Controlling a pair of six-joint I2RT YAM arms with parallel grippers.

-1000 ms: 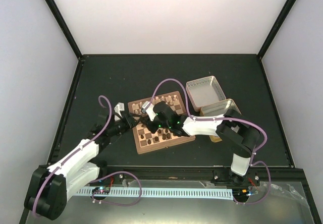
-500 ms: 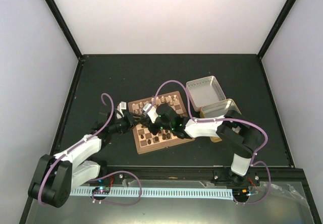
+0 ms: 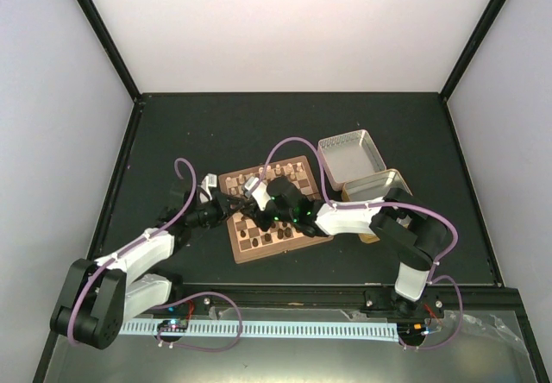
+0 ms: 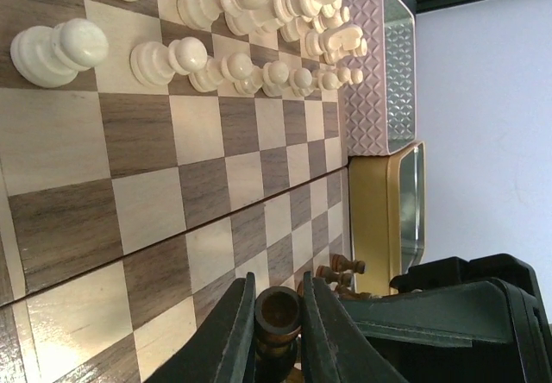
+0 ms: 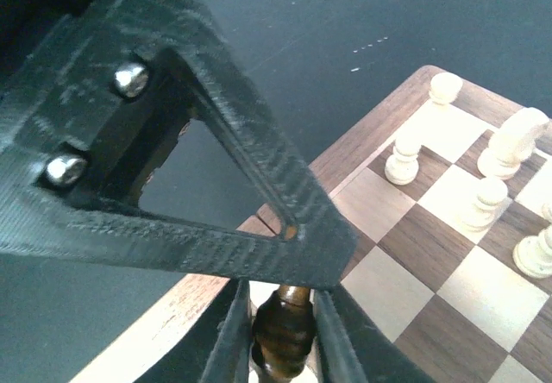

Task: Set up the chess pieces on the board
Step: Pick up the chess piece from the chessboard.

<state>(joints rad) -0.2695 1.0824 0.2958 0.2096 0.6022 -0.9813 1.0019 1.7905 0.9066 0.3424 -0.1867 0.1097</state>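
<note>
The board (image 3: pixel 244 254) lies mid-table with cream chess pieces (image 4: pixel 233 64) in rows on its far side and dark pieces (image 4: pixel 341 271) by the near corner. My left gripper (image 4: pixel 278 307) is shut on a dark brown piece (image 4: pixel 278 314), seen end-on between its fingers, low over the board (image 4: pixel 172 193). My right gripper (image 5: pixel 280 314) closes on the same dark piece (image 5: pixel 282 338) from the other side, at the board's left rim (image 5: pixel 172 314). The left gripper's finger (image 5: pixel 216 159) crosses right above it. In the top view both grippers meet over the board's left part (image 3: pixel 246 200).
A pink patterned tin half (image 4: pixel 379 72) and a gold tin half (image 4: pixel 388 219) stand just right of the board; in the top view they are the silver tin (image 3: pixel 352 159) and gold tin (image 3: pixel 384 185). The black right arm (image 4: pixel 466 314) is close beside the left gripper.
The left arm's elbow has dropped and its gripper has edged slightly right toward the right gripper. The right arm has barely moved.
</note>
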